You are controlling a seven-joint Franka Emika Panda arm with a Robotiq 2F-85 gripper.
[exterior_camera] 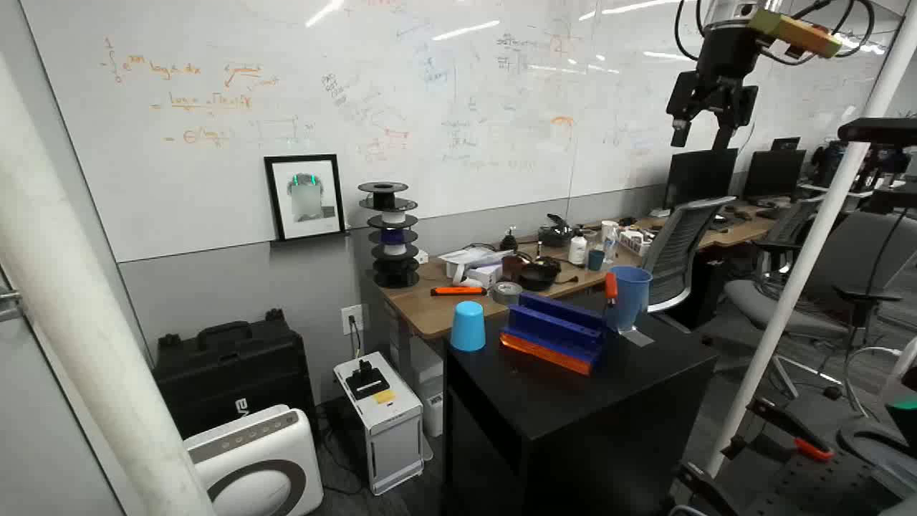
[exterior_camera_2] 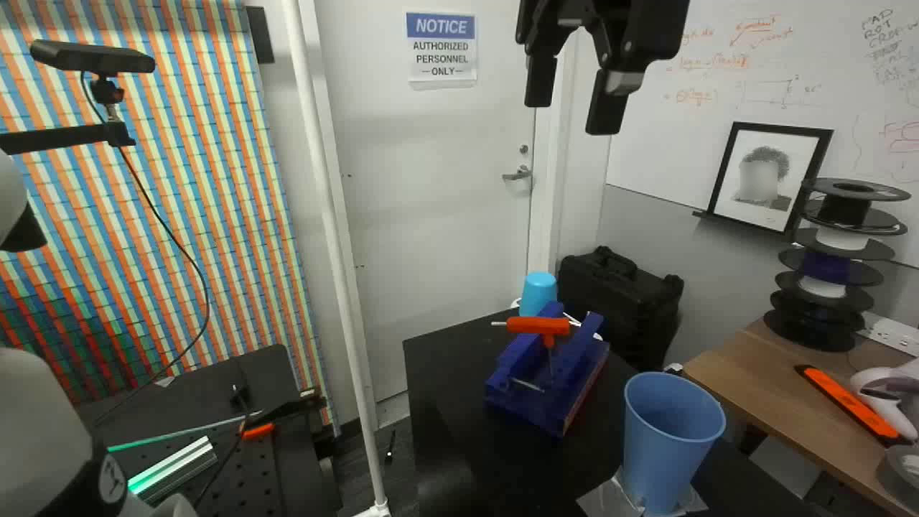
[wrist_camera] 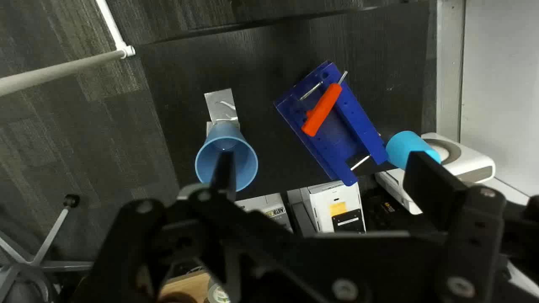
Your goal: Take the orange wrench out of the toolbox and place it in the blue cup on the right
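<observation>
The orange wrench [exterior_camera_2: 538, 327] is a T-handle tool with a metal shaft. It stands upright in the blue toolbox [exterior_camera_2: 528, 413], its handle raised above the box. Its orange handle also shows in the wrist view [wrist_camera: 323, 108] over the blue box [wrist_camera: 364, 122], and in an exterior view [exterior_camera: 610, 287] beside the cup. The blue cup [exterior_camera_2: 668, 459] stands upright and open, taped to the black stand; it shows in the wrist view [wrist_camera: 205, 162] too. My gripper [exterior_camera: 701, 137] is open and empty, high above the stand, apart from everything. Its fingers show in the wrist view [wrist_camera: 320, 168].
A cyan cup [exterior_camera: 469, 326] stands upside down on the black stand [exterior_camera: 544, 401], beyond the toolbox from the blue cup. A cluttered wooden desk [exterior_camera: 415, 304] is along the whiteboard wall. White poles [exterior_camera_2: 344, 287] rise beside the stand. Black cases and white appliances [wrist_camera: 337, 202] are below on the floor.
</observation>
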